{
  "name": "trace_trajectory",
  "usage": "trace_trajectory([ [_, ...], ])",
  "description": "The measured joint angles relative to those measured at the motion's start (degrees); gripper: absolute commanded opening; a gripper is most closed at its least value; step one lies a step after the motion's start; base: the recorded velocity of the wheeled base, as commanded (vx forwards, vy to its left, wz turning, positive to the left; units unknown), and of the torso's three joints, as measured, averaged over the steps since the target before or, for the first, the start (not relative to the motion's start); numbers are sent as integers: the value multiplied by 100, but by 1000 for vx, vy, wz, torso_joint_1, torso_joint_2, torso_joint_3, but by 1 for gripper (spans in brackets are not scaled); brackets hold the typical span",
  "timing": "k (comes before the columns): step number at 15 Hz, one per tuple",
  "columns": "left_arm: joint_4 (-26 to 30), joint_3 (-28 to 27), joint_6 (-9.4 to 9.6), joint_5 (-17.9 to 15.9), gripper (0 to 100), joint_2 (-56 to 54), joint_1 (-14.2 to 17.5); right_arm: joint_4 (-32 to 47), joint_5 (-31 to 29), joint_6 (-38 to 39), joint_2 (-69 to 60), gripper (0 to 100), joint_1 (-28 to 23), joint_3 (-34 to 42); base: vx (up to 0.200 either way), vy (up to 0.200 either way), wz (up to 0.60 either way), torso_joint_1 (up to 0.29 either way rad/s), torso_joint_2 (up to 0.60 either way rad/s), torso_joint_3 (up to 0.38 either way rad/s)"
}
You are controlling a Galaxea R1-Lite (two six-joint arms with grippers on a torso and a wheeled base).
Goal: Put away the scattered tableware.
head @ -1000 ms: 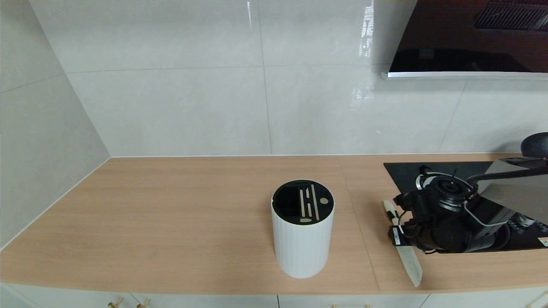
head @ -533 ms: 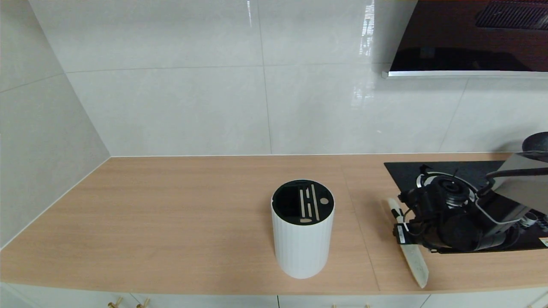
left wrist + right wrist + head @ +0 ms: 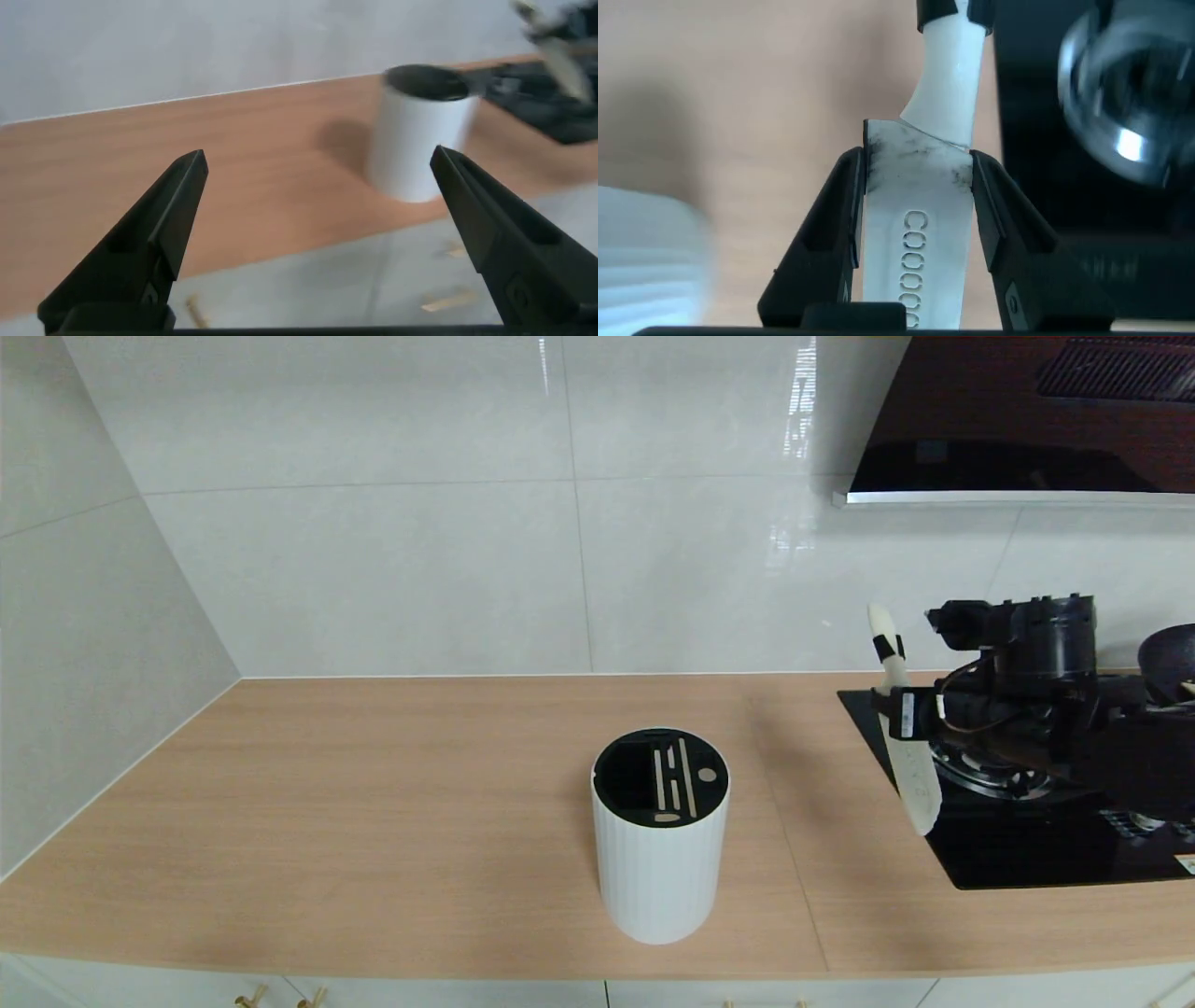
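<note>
Head view is showing the knife [image 3: 920, 782] hanging in the air now, blade down & handle up, seemingly above the left edge of the cooktop [image 3: 1027, 849] and clear of the counter [image 3: 373, 803]. A sec ago it was lying flat on the wood just beside the cooktop w/ the arm down on it, and half a sec ago it was still lying there. So the pick-up is done, and quick. The right gripper [image 3: 904, 712] is pinching it, its fingers [image 3: 831, 233] pressing on both long edges of the blade just below the handle. The right wrist view is showing that plainly. Grip is looking square, no twist as far as I can tell.

The holder [image 3: 661, 859] is standing where it was, upright, mid-counter, well to the left of the knife. Slots in its black top are facing up w/ nothing sticking out. The left gripper [image 3: 318, 168] is hanging out in front of the counter, spread wide, holding nothing.

For the task, I'm reading this as lift finished, carry to the holder coming up. The next bit prob. needs the tip lining up w/ one of the narrow slots, so the blade may need turning. Risk: a thin blade slipping in an edge-to-edge pinch.
</note>
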Motion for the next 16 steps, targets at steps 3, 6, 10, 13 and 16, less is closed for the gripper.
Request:
trace_trajectory([
  [3,-117,-1073,-106,-433,100,1671,-88,123,-207,1,-768,0,673,-11,0,0,0,0,0,0],
  [6,-1434,-1643,-1335,-613,100,3198,-841,268,-580,4,-1275,0,1307,105,0,0,0,0,0,0],
  [10,-3291,-1781,-2834,-668,100,4843,-2098,441,-750,116,-1560,0,2367,161,0,0,0,0,0,0],
  [13,-4028,-1862,-3210,-688,100,6051,-2594,441,-890,452,-1515,0,3211,135,0,0,0,0,0,0],
  [16,-4973,-2018,-3350,-649,100,7164,-2920,419,-972,694,-1292,0,3716,102,0,0,0,0,0,0],
])
